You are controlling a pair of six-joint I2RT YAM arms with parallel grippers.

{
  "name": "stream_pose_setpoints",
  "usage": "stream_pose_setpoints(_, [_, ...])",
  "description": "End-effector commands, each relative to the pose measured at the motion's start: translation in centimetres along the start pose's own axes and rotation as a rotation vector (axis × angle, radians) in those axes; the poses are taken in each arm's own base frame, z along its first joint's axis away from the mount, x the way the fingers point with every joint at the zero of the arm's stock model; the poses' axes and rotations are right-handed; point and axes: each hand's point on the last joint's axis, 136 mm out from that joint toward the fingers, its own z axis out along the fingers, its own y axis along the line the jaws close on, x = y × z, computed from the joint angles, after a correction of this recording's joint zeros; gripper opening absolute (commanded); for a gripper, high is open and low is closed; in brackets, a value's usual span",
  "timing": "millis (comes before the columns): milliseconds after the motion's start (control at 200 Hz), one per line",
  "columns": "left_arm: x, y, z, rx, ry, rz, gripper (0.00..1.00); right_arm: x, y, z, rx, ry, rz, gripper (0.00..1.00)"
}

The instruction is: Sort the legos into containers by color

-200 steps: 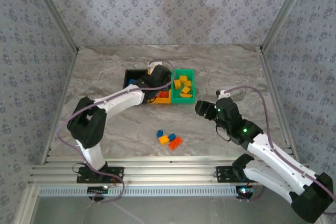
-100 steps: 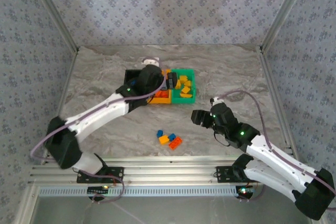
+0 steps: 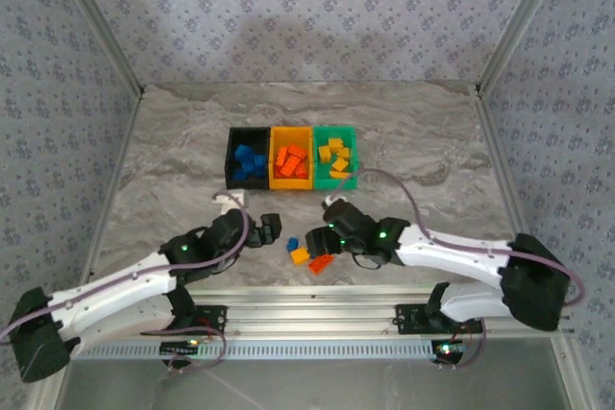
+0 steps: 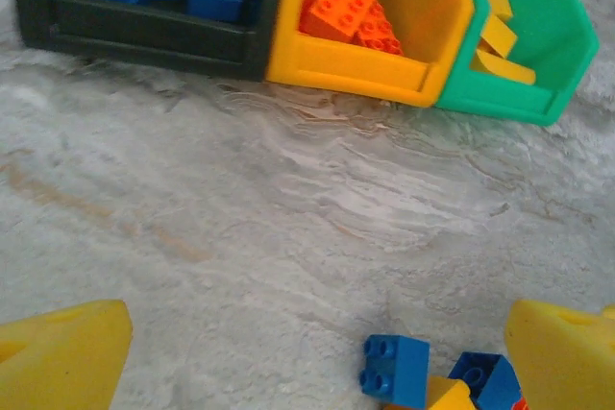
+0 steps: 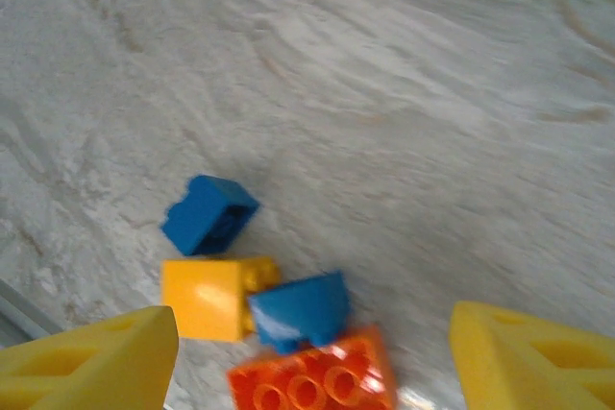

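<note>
The three containers stand joined in one row at the far middle of the marbled worktop (image 3: pixel 432 141). The black bin (image 3: pixel 248 182) is on the left, the orange-yellow bin (image 3: pixel 291 184) is in the middle and the green bin (image 3: pixel 336 185) is on the right. The black bin holds blue bricks (image 3: pixel 252 162), the orange-yellow bin holds orange-red bricks (image 3: pixel 292 160), and the green bin holds yellow-orange bricks (image 3: pixel 335 156).

Four legos lie loose on the worktop near its front edge, well apart from the bins, in one small cluster. In the right wrist view, a blue brick (image 5: pixel 209 215) lies just beside a yellow-orange brick (image 5: pixel 207 285). This one touches a second blue brick (image 5: pixel 300 309), and an orange-red brick (image 5: pixel 312 381) lies against the second blue one.

The left hand (image 3: pixel 269 228) hangs low over the worktop, just to the left of the cluster. It is spread wide and nothing is between its yellow fingers (image 4: pixel 62 357). Its camera looks across bare worktop toward the bins, and the loose bricks sit close to its right finger.

The right hand (image 3: pixel 317 237) is at the cluster, reaching in from the right side. It is also spread wide and grips nothing. In its wrist view the four bricks lie in the gap between the yellow fingers (image 5: pixel 533 362). I cannot tell whether a finger touches any brick.
</note>
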Motion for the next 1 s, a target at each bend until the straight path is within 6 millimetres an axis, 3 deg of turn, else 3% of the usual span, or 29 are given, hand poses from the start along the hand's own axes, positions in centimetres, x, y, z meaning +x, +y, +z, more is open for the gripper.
stream_pose_setpoints(0, [-1.0,1.5,-1.6,-0.018,-0.070,-0.091,0.99,-1.8,2.3,1.2,0.015,-0.033,-0.091,0.76])
stream_pose_setpoints(235, [-1.8,3.3,-3.4,-0.030,-0.129,-0.116,0.99,-1.0,3.3,5.9,0.074,0.069,-0.090,0.71])
stream_pose_setpoints(485, [-2.0,3.9,-3.9,-0.035,-0.148,-0.118,0.99,0.1,2.8,8.5,0.154,0.138,-0.053,0.63])
stream_pose_setpoints(810, [-2.4,4.3,-4.3,-0.039,-0.175,-0.119,0.99,0.3,3.2,8.7,0.173,0.147,-0.073,0.36])
stream_pose_setpoints(994, [-2.7,4.3,-4.5,-0.039,-0.184,-0.118,0.99,-2.0,4.5,7.3,0.122,0.064,-0.062,0.31])
